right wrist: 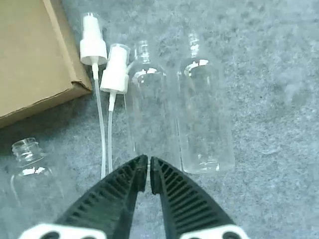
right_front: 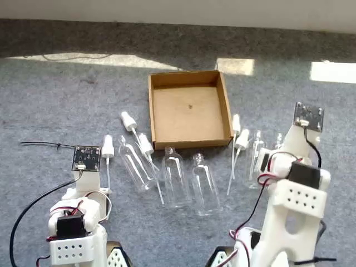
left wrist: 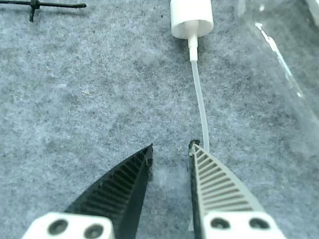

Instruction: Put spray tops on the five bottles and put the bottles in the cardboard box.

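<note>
Five clear bottles lie uncapped on the grey carpet: three (right_front: 173,178) in front of the cardboard box (right_front: 189,108) and two (right_front: 256,156) to its right. Loose white spray tops lie beside them. My left gripper (left wrist: 171,148) is open and holds nothing. The dip tube (left wrist: 199,94) of one spray top (left wrist: 192,20) ends right beside its pale finger. My right gripper (right wrist: 148,160) is shut and holds nothing. It hovers at the base of one (right wrist: 149,109) of the two right-hand bottles, with two spray tops (right wrist: 115,74) lying beside that bottle.
The box is open and sits at the middle back. Two more spray tops (right_front: 129,121) lie left of the box, near the leftmost bottle (right_front: 135,164). A black cable (right_front: 41,146) runs along the carpet at the left. Both arm bases stand at the near edge.
</note>
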You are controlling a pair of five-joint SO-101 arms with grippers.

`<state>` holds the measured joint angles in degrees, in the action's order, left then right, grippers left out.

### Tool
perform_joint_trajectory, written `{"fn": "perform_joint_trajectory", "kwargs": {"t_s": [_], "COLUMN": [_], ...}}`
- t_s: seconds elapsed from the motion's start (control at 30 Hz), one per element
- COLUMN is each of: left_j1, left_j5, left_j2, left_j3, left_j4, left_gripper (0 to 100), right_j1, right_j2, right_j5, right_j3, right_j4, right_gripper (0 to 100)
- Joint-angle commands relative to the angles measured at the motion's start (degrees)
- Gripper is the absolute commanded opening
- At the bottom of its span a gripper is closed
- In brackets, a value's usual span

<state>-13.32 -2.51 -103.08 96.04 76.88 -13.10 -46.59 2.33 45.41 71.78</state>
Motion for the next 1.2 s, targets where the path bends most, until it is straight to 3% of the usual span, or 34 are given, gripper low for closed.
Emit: {"fn": "perform_joint_trajectory", "kwargs": {"t_s": [0.0, 0.13, 0.27, 0.33, 0.6, 0.87, 1.17], "left_j1": [-0.4, -0.4, -0.4, -0.4, -0.4, -0.4, -0.4], "left_j5": [-0.1, -0.1, -0.1, -0.1, -0.1, -0.1, -0.1], "left_j2": [-0.7, -0.7, -0.7, -0.7, -0.7, -0.7, -0.7], "left_j3": [1.1, 1.1, 1.1, 1.1, 1.1, 1.1, 1.1], "left_j4": [0.3, 0.3, 0.3, 0.3, 0.3, 0.3, 0.3], "left_gripper": [12, 12, 12, 12, 12, 12, 12], "right_j1": [-3.0, -8.6, -10.1, -10.2, -9.6, -8.2, -0.4], "right_j2": [10.1, 13.7, 14.5, 16.4, 37.2, 51.9, 57.3], "right_j5": [0.5, 1.1, 13.9, 13.3, 19.7, 15.2, 10.1], "right_j3": [-9.0, -9.5, -11.2, -12.7, -26.7, -38.4, -39.1], "right_j4": [0.1, -1.2, -9.3, -10.2, -2.7, -0.8, -0.9], "right_gripper": [0.6, 0.7, 0.7, 2.2, 30.8, 34.4, 34.4]}}
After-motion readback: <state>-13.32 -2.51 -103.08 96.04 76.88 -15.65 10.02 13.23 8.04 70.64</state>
